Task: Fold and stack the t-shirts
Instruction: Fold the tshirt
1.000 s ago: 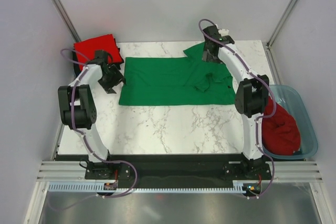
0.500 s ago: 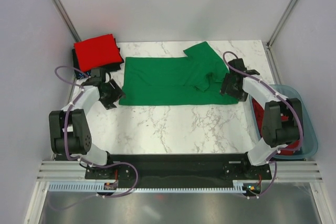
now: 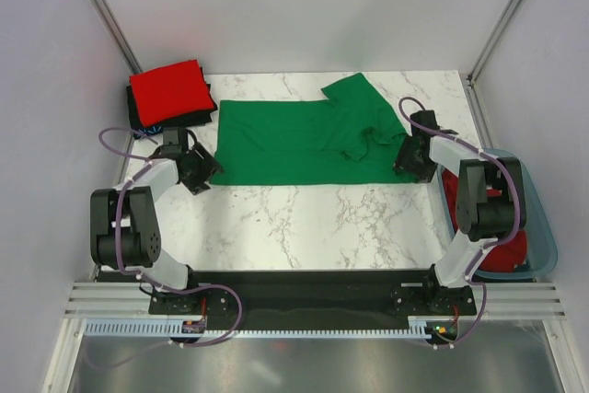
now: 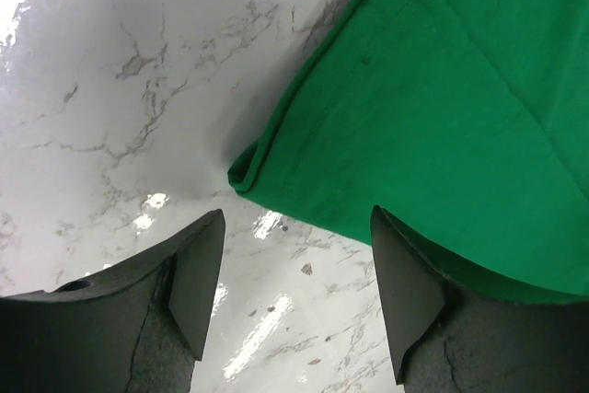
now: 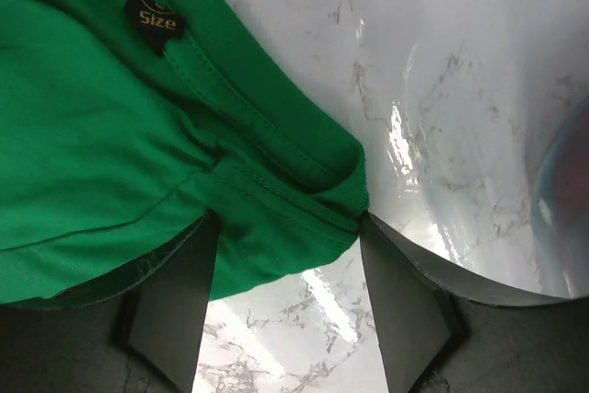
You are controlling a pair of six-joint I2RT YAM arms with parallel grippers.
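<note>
Green t-shirt (image 3: pixel 308 144) lies toward the table's (image 3: pixel 304 218) far edge. Left pincer (image 4: pixel 296 220), spread, faces its near-left corner. Right pincer (image 5: pixel 287 220), spread, straddles its collar.

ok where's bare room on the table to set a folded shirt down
Bare: the near half of the table, between the green shirt and the arm bases. Crowded: far left corner with the red shirt stack, right edge by the blue tub.

Only a thin edge of a dark cloth (image 3: pixel 138 120) shows under the folded red t-shirt (image 3: pixel 170 89). The right arm (image 3: pixel 480 200) covers part of the red cloth (image 3: pixel 502 250) in the translucent blue plastic tub (image 3: pixel 543 227). Both wrist views crop the bright green t-shirt (image 4: pixel 460 89).
</note>
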